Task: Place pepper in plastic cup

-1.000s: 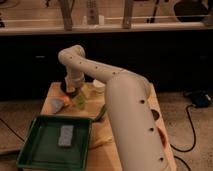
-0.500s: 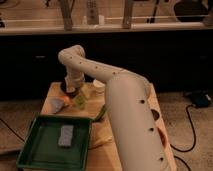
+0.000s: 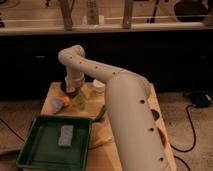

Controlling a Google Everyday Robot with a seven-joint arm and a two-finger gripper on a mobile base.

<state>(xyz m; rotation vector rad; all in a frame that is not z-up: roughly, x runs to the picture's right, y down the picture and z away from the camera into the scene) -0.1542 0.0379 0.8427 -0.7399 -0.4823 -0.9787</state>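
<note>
One gripper (image 3: 73, 91) directly above plastic cup (image 3: 80, 101); grip state unclear; pepper seemingly hidden.

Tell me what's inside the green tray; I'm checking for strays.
One pale grey-blue rectangular block lies flat in the green tray. The arm covers nothing of it. The claw hangs beyond the tray, over the wooden table.

One high view behind the arm (image 3: 127, 117); gripper (image 3: 71, 91) far, low.
</note>
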